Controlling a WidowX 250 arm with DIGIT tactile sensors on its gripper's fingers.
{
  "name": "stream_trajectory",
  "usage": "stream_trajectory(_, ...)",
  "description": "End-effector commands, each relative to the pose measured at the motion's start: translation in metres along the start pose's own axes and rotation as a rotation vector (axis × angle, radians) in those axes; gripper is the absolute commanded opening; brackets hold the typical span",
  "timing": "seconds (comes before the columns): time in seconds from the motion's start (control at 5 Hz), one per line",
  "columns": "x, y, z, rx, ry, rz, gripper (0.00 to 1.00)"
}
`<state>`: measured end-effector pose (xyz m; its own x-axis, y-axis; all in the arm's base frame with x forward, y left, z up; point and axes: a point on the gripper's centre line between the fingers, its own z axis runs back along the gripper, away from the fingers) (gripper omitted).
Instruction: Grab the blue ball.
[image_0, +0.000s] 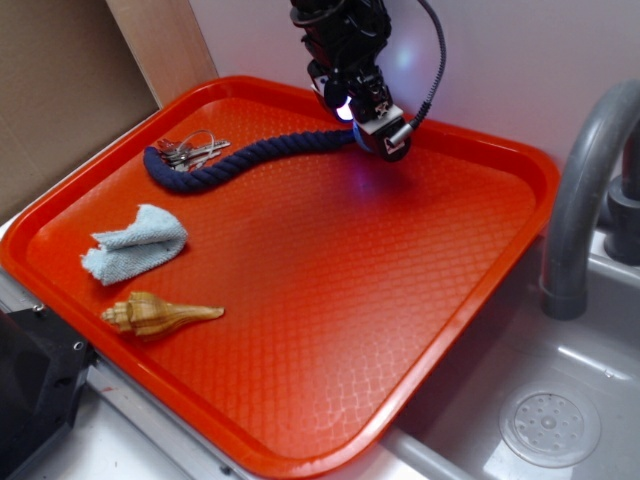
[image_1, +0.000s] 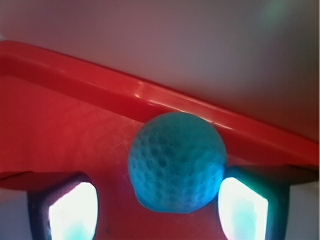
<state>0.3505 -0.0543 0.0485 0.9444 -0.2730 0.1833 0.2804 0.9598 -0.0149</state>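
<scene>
low over the far rim of the orange tray (image_0: 300, 300), upper centre of frame: gripper (image_1: 159, 207), jaws spread either side of the blue ball (image_1: 176, 162), right pad just beside it, left pad apart. trailing left: navy rope (image_0: 240, 158), ending beside keys (image_0: 190, 152). lower left: cloth (image_0: 135, 242), shell (image_0: 155, 314).

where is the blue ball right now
In the wrist view the blue ball sits between the gripper fingers, by the tray's far rim, at the rope's end.
</scene>
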Motion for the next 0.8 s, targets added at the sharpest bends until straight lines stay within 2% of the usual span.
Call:
stream_trajectory(0.0, 0.0180, -0.0047, 0.0069, 0.008, -0.087, -0.069, 0.00)
stream_trajectory(0.4, 0.0222, -0.0045, -0.0031, 0.025, -0.077, -0.080, 0.00)
stream_trajectory(0.6, 0.0202, 0.0000, -0.0014, 0.006, -0.062, -0.058, 0.00)
